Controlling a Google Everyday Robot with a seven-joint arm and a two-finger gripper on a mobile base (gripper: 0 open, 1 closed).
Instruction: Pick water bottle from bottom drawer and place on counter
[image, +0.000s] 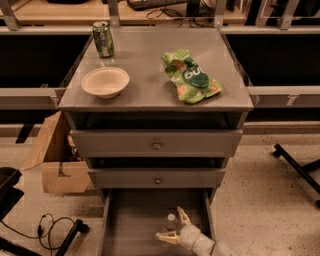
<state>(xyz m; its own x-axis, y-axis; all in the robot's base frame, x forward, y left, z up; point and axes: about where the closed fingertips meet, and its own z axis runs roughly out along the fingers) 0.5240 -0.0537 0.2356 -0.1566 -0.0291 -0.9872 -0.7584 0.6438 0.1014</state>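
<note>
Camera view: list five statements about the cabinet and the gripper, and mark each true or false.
1. The water bottle stands in the bottom drawer. True.
2. A bowl sits on the counter. True.
3. The gripper hovers over the counter. False: it is down in the bottom drawer, fingers open on either side of the water bottle.
4. The soda can lies on its side. False: it stands upright at the counter's back left.
5. The two upper drawers are pulled out. False: both are shut.
</note>
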